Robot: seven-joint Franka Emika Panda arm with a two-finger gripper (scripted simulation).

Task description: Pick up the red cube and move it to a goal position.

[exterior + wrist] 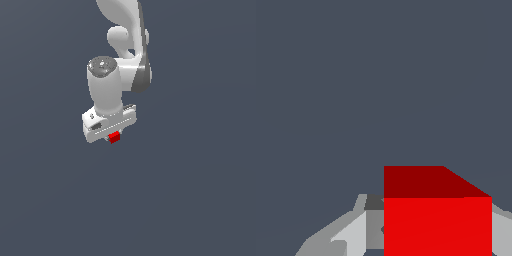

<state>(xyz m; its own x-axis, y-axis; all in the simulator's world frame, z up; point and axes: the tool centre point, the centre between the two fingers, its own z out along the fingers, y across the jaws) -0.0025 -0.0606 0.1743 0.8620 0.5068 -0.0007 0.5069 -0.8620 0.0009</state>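
Gripping the red cube (pixel 114 137) between narrowed fingers, the gripper (pixel 431 235) held it directly beneath the white hand, above the plain grey ground, where I judged 1 abrupt swing toward the unseen goal could slide it free.

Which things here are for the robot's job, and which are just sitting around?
For the job:
- red cube, between the fingers
- gripper, closed on it

Just sitting around:
- nothing else shows, only plain dark grey background
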